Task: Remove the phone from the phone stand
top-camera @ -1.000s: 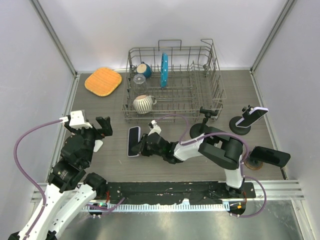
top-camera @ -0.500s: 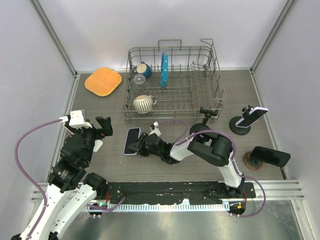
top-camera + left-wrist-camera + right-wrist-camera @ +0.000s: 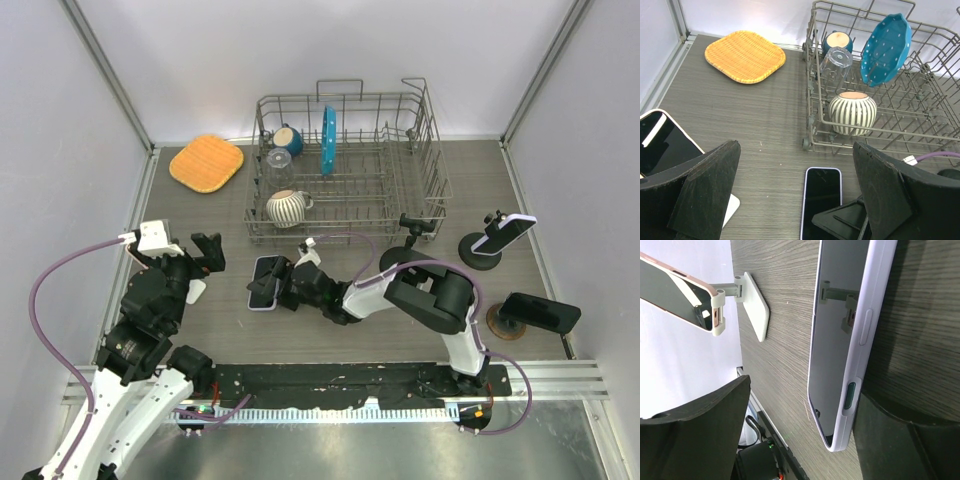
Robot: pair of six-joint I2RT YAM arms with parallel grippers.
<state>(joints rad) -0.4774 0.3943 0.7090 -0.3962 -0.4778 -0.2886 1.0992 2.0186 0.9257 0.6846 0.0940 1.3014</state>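
A phone [image 3: 264, 281] in a lilac case lies flat, screen up, on the wooden table in front of the dish rack. It also shows in the left wrist view [image 3: 821, 199] and the right wrist view [image 3: 840, 335]. My right gripper [image 3: 284, 284] is open and low over the table at the phone's right edge. One finger is beside that edge and the other is well clear [image 3: 805, 405]. An empty black phone stand [image 3: 410, 240] stands to the right, behind the right arm. My left gripper [image 3: 206, 258] is open with nothing between its fingers [image 3: 797, 170], left of the phone.
A wire dish rack [image 3: 345, 165] holds a striped cup, a glass, a mug and a blue plate. An orange mat [image 3: 206, 163] lies at the back left. A white stand [image 3: 756, 307] by the left arm holds another phone [image 3: 660, 145]. Two more stands with phones [image 3: 503, 232] stand at the right.
My right gripper has gone from shut on the lilac phone to open. The phone, held a second ago, now lies flat on the table.
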